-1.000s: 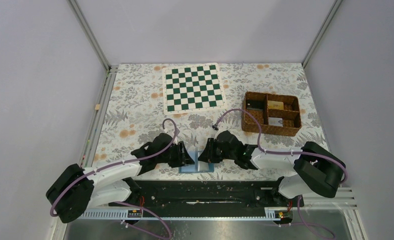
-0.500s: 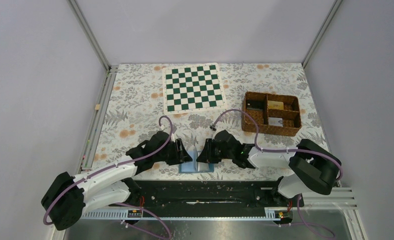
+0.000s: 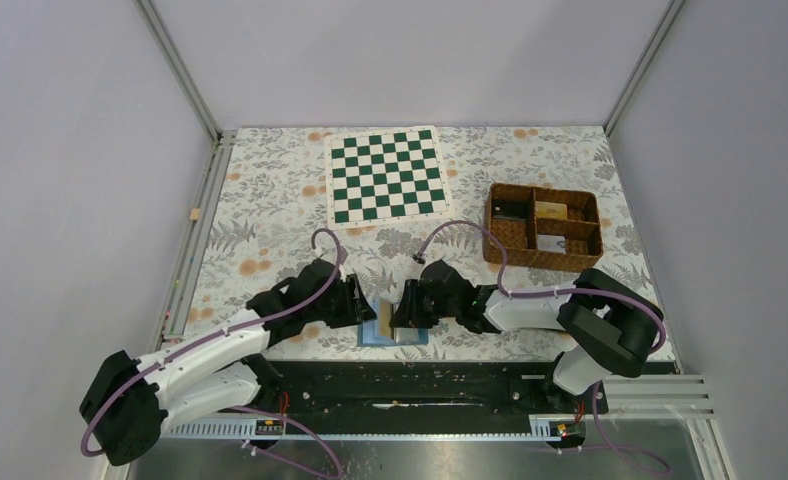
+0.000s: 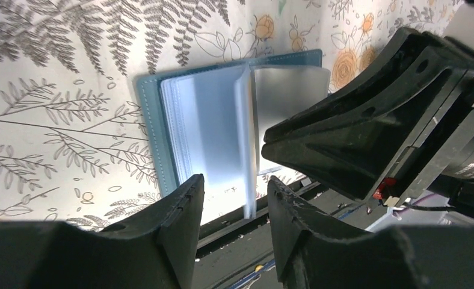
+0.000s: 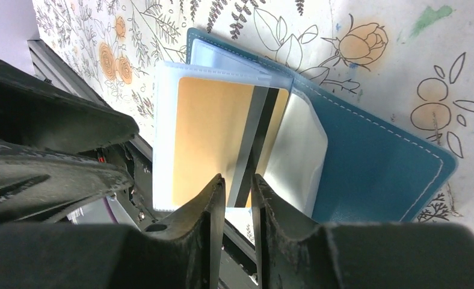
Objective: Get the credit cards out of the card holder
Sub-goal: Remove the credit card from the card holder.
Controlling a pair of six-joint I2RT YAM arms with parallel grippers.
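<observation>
The blue card holder (image 3: 411,335) lies open near the table's front edge, between both grippers. In the right wrist view its clear sleeve stands raised, holding a tan-gold credit card (image 5: 207,135) with a dark stripe; the blue cover (image 5: 373,162) lies flat to the right. My right gripper (image 5: 239,183) sits at that sleeve's lower edge with its jaws a narrow slit apart, not visibly clamping it. My left gripper (image 4: 234,186) is open over the holder's pale leaves (image 4: 207,129). One leaf stands edge-on between its fingers, apart from both. The tan card also shows from above (image 3: 408,303).
A green-and-white chequered board (image 3: 386,175) lies at the back centre. A brown wicker basket (image 3: 491,222) with compartments stands at the right. The black base rail (image 3: 400,385) runs just in front of the holder's near edge. The two grippers are almost touching each other.
The left gripper has risen and drawn back slightly to the left. A sleeve with the tan card has swung up into view from above. The right jaws have parted slightly.
</observation>
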